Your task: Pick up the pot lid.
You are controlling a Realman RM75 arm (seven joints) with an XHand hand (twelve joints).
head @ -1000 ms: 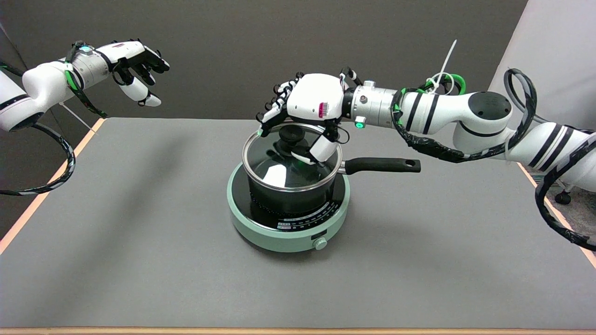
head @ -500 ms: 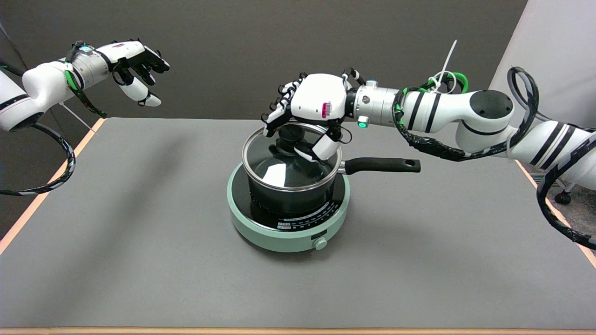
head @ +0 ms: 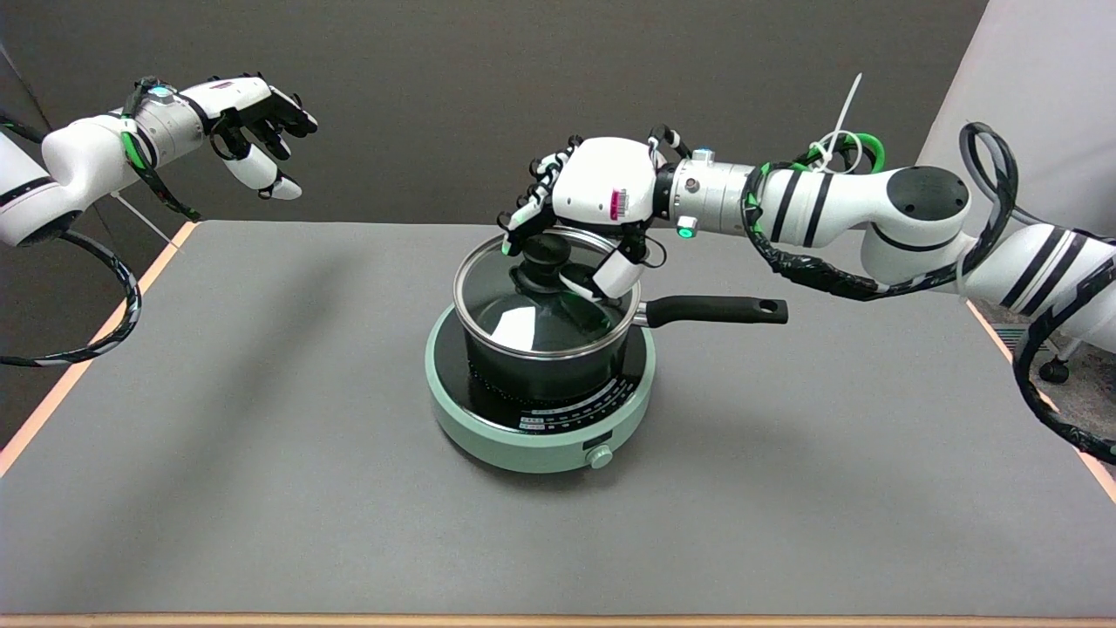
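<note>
Glass pot lid [head: 523,310] – steel-rimmed, black-knobbed; robot hand [head: 586,214] cupped round knob, grip unclear.

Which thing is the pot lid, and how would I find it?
Look at the round green cooker mid-table; a black pot with a long handle sits on it. The pot lid covers that pot, under the right hand: the only see-through glass piece, silver-rimmed with a black knob.

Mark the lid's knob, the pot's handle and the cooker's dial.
lid knob [head: 546,253], head view, on the black knob's flat top.
pot handle [head: 715,309], head view, midway along the black handle.
cooker dial [head: 599,456], head view, on the green dial's face.
</note>
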